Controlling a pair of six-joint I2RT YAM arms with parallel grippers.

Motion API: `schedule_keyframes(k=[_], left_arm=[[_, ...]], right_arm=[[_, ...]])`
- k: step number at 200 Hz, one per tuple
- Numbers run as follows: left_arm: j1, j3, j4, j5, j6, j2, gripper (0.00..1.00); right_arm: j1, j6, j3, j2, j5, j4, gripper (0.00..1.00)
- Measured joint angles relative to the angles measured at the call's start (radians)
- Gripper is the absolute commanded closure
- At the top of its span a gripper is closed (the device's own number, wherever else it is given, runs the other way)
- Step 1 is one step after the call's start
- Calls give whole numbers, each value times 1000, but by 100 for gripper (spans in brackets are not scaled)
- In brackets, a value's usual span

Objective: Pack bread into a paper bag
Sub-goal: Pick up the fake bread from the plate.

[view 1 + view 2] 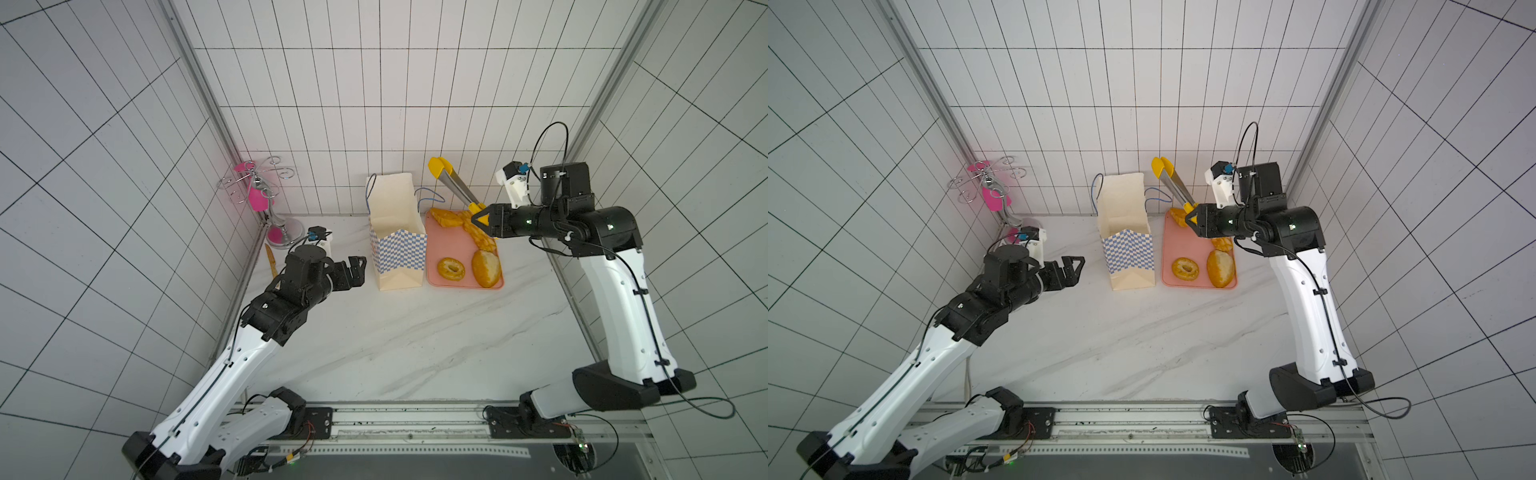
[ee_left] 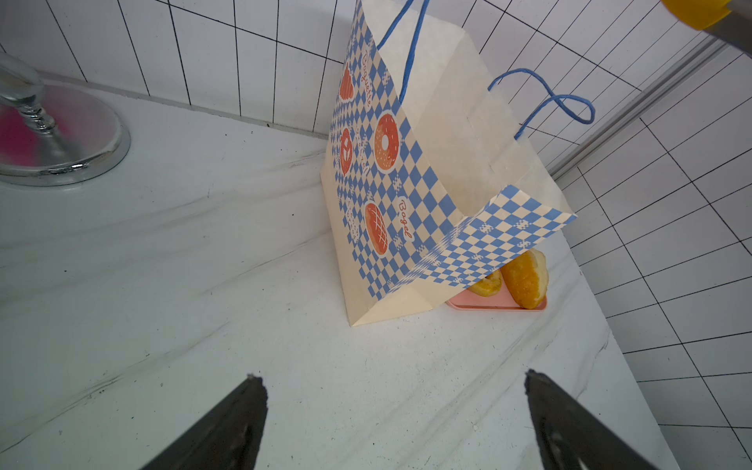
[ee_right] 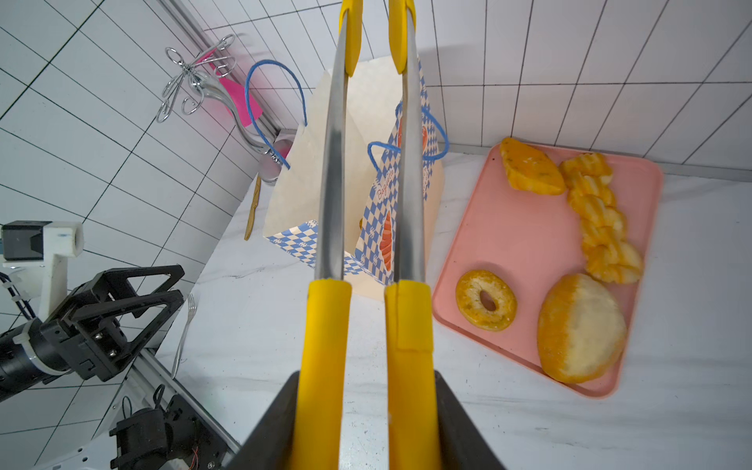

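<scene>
Right gripper clamps the yellow handles of the tongs. The metal arms are squeezed near together with a narrow gap between them. The tips are cut off in the right wrist view, but in a top view they appear to hold nothing. The tongs are held beside the paper bag, which stands upright and open.

Four pieces of bread lie on the pink tray, just beside the bag: a wedge roll, a braided loaf, a ring and a round bun. Whether any bread is already inside the bag cannot be told, as its floor is hidden.

Left gripper hangs wide open near the bag's other side, clear of it.

Risks: nothing steadies the bag. A blue cord handle crosses right behind one tong arm, so a snag there could tip the bag. The round bun looks wide for so narrow a spread and may slip out.

Only the right wrist view shows a fork on the table. In the top views the left arm seems to cover it. Both wrist views show the bag's printed side.
</scene>
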Motion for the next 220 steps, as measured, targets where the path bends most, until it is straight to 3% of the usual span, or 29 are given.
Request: schedule_keyframes(k=[87,220], left_arm=[[-5,0,15,7,-3,14,1],[-39,0,34,11,-14,28,1]], right_arm=[[-1,42,-259,-192,220,-31,54],[-1,114,-737,-381,228,-43,55]])
